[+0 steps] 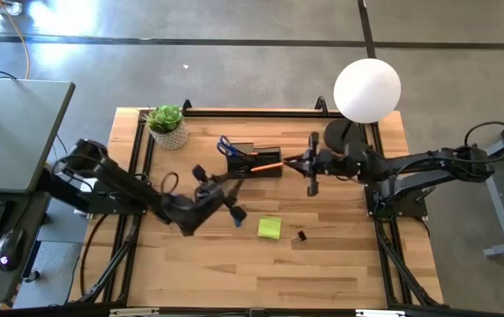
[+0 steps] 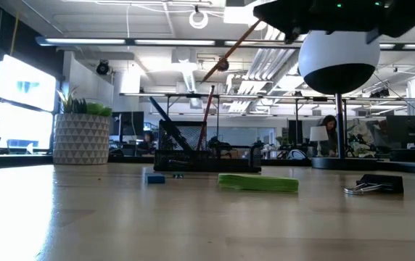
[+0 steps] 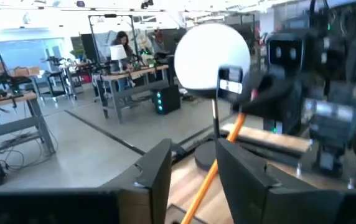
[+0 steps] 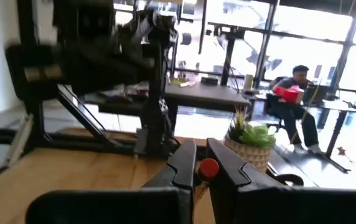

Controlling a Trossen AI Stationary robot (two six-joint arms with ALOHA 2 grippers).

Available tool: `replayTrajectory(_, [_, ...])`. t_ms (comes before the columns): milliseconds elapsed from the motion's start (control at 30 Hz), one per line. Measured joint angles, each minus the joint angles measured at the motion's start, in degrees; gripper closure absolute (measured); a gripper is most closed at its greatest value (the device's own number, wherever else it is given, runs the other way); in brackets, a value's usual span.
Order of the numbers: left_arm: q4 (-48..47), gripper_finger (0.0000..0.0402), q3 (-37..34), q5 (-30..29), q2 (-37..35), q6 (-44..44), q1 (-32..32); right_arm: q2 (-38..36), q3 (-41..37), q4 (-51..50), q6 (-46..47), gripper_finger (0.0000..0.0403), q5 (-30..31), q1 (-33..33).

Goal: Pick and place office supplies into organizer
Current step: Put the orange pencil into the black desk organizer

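The black organizer [image 1: 254,164] stands at the table's far middle, with blue-handled scissors [image 1: 226,145] and a reddish pencil [image 2: 209,109] upright in it. My right gripper [image 1: 289,162] is just right of it, shut on an orange pencil [image 1: 268,165]. My left gripper [image 1: 227,187] is open and empty, just near-left of the organizer; the pencil shows through the gap between its fingers [image 3: 193,174], farther off. A yellow-green sticky pad [image 1: 269,228], a black binder clip [image 1: 300,236] and a small blue piece [image 2: 154,178] lie flat on the table. My right gripper pinches the orange pencil's red eraser end [image 4: 208,168] between its two fingers. The fingers come about level from the table's right. The pencil is lifted clear and slants down from the fingers toward the table's left, its lower end [image 2: 204,79] above the organizer.
A lamp with a white ball shade [image 1: 366,88] and round black base [image 1: 340,136] stands at the far right, close behind my right arm. A potted plant [image 1: 167,125] stands at the far left. The near half of the table holds only the pad, the clip and the small blue piece.
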Motion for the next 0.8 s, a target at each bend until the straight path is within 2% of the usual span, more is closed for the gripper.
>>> replayTrajectory(200, [-4.56, 0.0282, 0.02, 2.35, -4.74, -0.27, 0.81, 10.12, 11.99, -8.82, -5.85, 0.0394, -0.82, -1.43])
replayTrajectory(467, [-15.38, 0.0299, -0.02, 3.2, -4.85, -4.72, -0.37, 25.19, 26.85, -21.75, -13.31, 0.0393, 3.89, -3.95])
replayTrajectory(600, [-17.97, 0.0305, -0.02, 0.11, -5.27, -4.5, -2.91, 28.18, 30.86, -23.51, -13.9, 0.0393, 4.13, -4.79])
replayTrajectory(800, [-18.19, 0.031, 0.02, -2.04, -7.27, -3.22, -5.06, 28.16, 33.64, -25.49, -14.19, 0.0393, 4.24, -5.83])
